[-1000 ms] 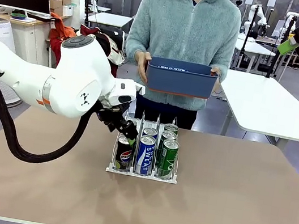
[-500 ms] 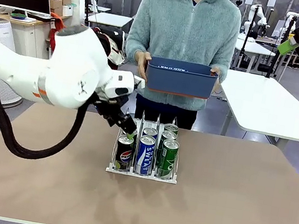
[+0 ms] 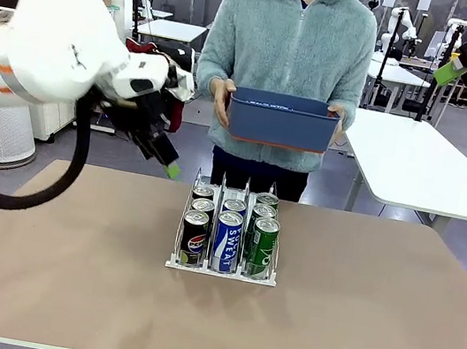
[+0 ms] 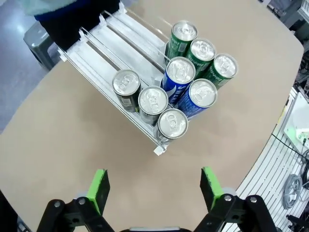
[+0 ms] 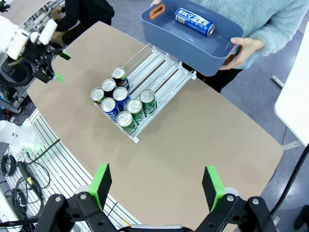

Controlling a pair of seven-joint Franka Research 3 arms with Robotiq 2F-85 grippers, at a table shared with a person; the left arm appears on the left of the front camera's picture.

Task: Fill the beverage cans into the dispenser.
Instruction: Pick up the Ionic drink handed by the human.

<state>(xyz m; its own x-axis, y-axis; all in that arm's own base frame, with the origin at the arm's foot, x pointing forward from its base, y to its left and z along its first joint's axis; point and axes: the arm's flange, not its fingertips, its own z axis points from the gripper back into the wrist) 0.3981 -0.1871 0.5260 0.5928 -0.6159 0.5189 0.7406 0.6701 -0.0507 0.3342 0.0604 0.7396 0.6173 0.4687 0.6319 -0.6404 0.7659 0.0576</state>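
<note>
Left gripper (image 4: 153,178) and right gripper (image 5: 157,181) hang with jaws apart, empty; eight beverage cans (image 3: 226,240) stand in the dispenser (image 3: 200,269) mid-worktop (image 3: 353,320).

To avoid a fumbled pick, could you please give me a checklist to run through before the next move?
1. Left pincer open, empty: ok.
2. Right pincer open, empty: ok.
3. Left pincer clear of dispenser: ok.
4. Middle lane has room behind two blue cans: ok.
5. Can lying in bin, open from above: ok.
6. Person's hand holds bin steady: ok.
</note>
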